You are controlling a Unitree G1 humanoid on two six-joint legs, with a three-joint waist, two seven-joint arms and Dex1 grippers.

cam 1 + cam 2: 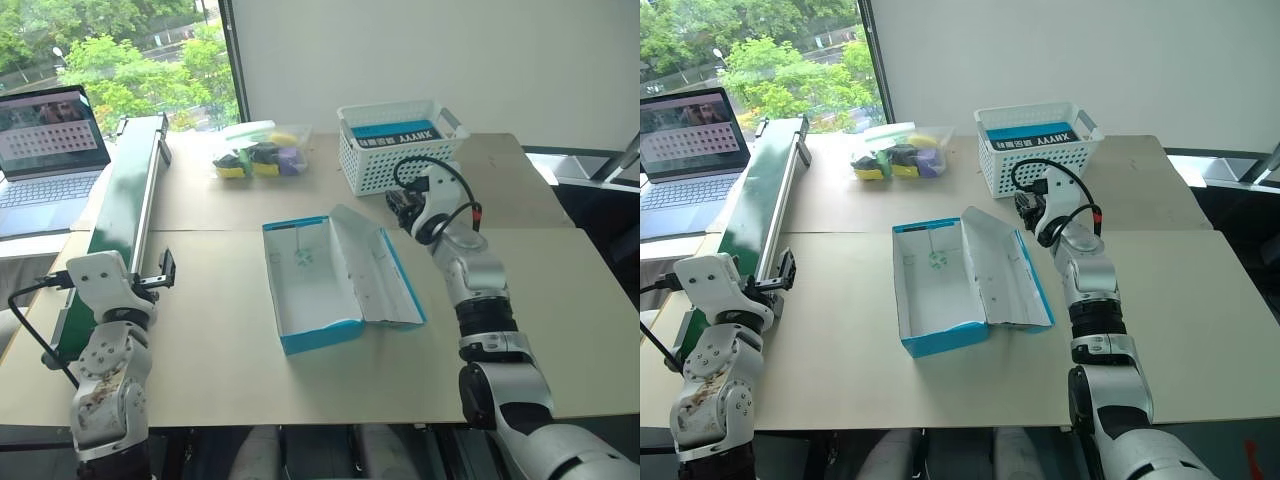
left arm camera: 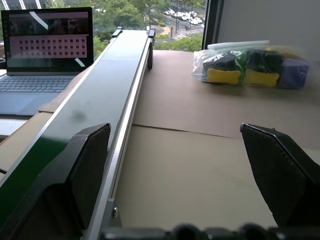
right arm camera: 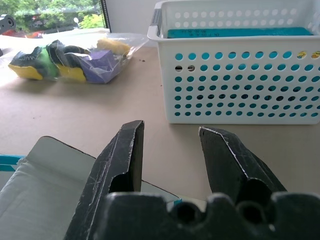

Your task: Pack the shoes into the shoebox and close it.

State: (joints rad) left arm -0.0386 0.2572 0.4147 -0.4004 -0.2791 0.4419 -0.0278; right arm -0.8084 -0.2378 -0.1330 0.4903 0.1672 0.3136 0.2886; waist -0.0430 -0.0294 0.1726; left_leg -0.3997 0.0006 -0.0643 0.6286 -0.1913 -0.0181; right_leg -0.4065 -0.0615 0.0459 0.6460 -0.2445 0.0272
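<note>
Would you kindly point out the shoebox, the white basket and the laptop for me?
shoebox (image 1: 305, 285), left eye view, white inside floor.
white basket (image 1: 385, 165), left eye view, perforated front wall.
laptop (image 1: 45, 185), left eye view, keyboard.

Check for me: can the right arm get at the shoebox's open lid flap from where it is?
Probably yes. The right gripper hovers just past the flap's far end with its fingers apart and nothing between them; the white basket stands behind it, apart from the blue shoebox.
</note>
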